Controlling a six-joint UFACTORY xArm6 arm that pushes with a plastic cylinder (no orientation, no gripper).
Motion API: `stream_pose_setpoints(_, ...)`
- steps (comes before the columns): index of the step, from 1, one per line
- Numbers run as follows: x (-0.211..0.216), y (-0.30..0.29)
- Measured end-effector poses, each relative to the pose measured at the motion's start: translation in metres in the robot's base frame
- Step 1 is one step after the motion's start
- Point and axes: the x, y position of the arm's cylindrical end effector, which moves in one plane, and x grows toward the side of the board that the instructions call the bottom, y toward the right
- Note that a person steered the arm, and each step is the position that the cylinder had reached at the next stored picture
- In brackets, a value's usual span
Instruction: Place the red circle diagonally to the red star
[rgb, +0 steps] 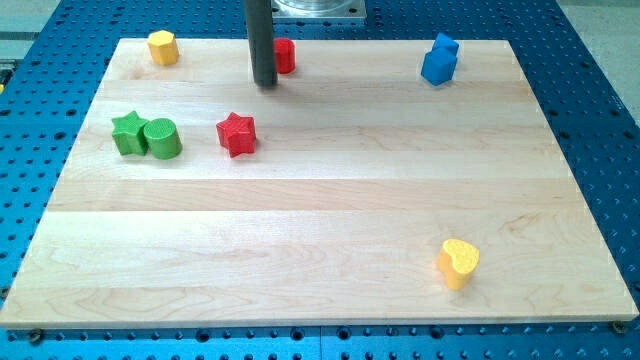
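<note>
The red star lies on the wooden board at the view's left of centre. The red circle sits near the board's top edge, partly hidden behind my dark rod. My tip rests on the board just left of and below the red circle, close to it; contact cannot be told. The tip is above and slightly right of the red star, well apart from it.
A green star and a green cylinder touch each other left of the red star. A yellow hexagon is at top left, a blue block at top right, a yellow heart at bottom right.
</note>
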Motion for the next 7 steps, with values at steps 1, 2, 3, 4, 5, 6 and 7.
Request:
stream_pose_setpoints(1,-0.014,-0.029)
stream_pose_setpoints(2,-0.028,-0.005)
stream_pose_setpoints(3,-0.023,0.066)
stream_pose_setpoints(4,-0.019,0.066)
stream_pose_setpoints(5,0.024,0.06)
stream_pose_setpoints(6,0.047,0.084)
stream_pose_setpoints(7,0.03,0.099)
